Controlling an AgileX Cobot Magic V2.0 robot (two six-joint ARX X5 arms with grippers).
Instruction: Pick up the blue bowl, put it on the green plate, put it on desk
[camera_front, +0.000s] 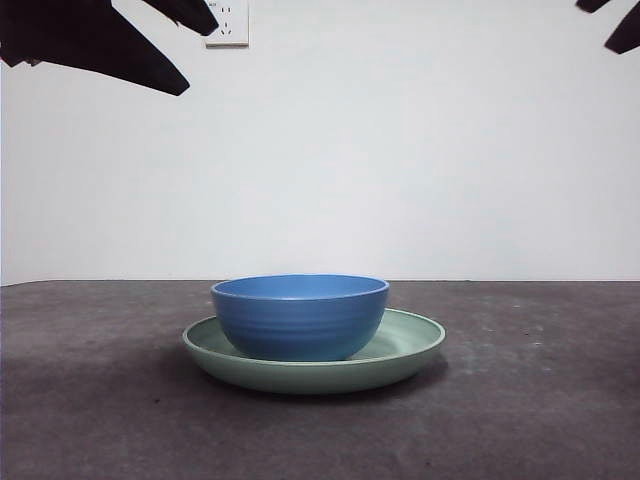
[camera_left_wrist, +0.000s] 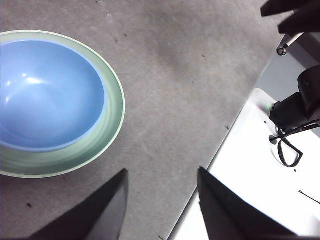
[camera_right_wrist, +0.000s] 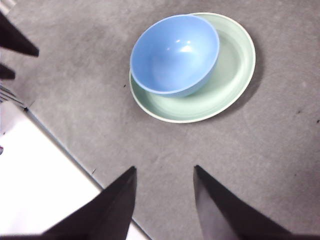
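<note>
The blue bowl (camera_front: 300, 316) (camera_left_wrist: 49, 95) (camera_right_wrist: 175, 54) sits upright inside the green plate (camera_front: 410, 345) (camera_left_wrist: 112, 117) (camera_right_wrist: 230, 85), off-centre toward one rim. The plate rests flat on the dark grey desk (camera_front: 540, 400) (camera_left_wrist: 175, 75) (camera_right_wrist: 280, 150). My left gripper (camera_left_wrist: 162, 187) hangs open and empty above bare desk, well to the side of the plate. My right gripper (camera_right_wrist: 165, 185) is open too, high above the desk with the plate some way beyond its jaws. In the front view both arms show only as black tips, at the top left corner (camera_front: 110, 45) and the top right corner (camera_front: 620, 25).
A white wall with a power socket (camera_front: 227, 22) stands behind the desk. A white surface (camera_left_wrist: 260, 175) (camera_right_wrist: 35, 180) borders the desk edge, with a black camera mount and cables (camera_left_wrist: 295, 112) on it.
</note>
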